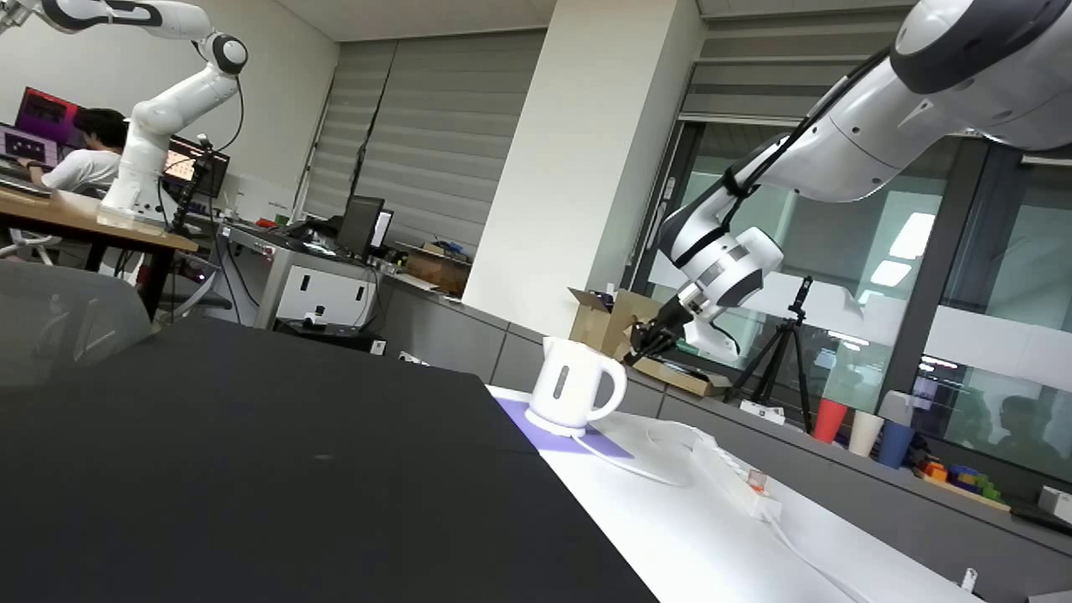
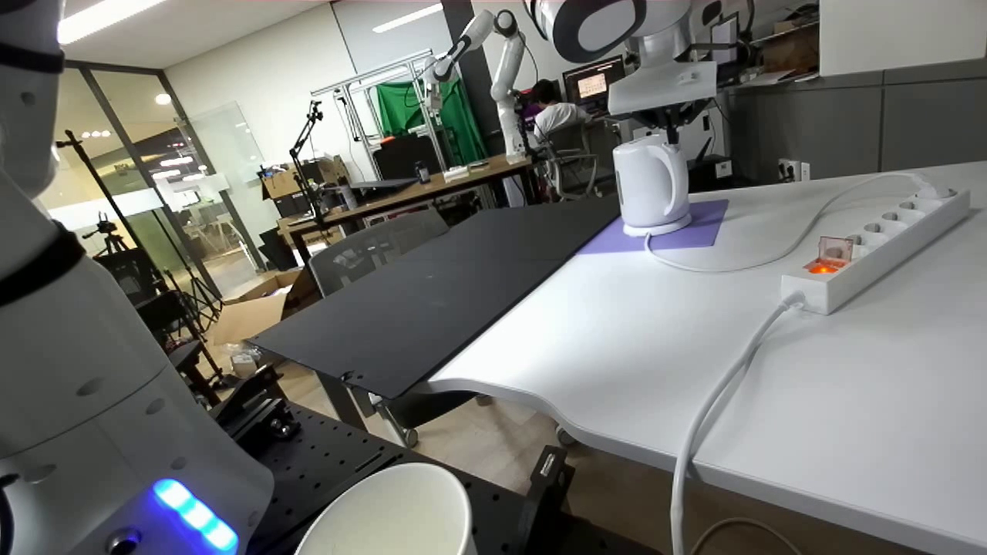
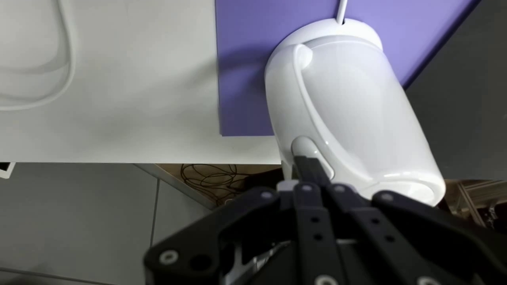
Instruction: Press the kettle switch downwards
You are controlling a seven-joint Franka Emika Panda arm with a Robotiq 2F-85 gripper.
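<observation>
My fingers are pressed together with nothing between them, near the top of the handle; whether they touch it, I cannot tell. The kettle stands upright on the purple mat. I expect it to be stiff, slippery, and light if nearly empty, so it may tip. The handle is best for holding; the switch, not clear to me, should need only pushing.

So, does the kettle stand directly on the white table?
No, in an exterior view the kettle stands on a purple sheet.
</observation>
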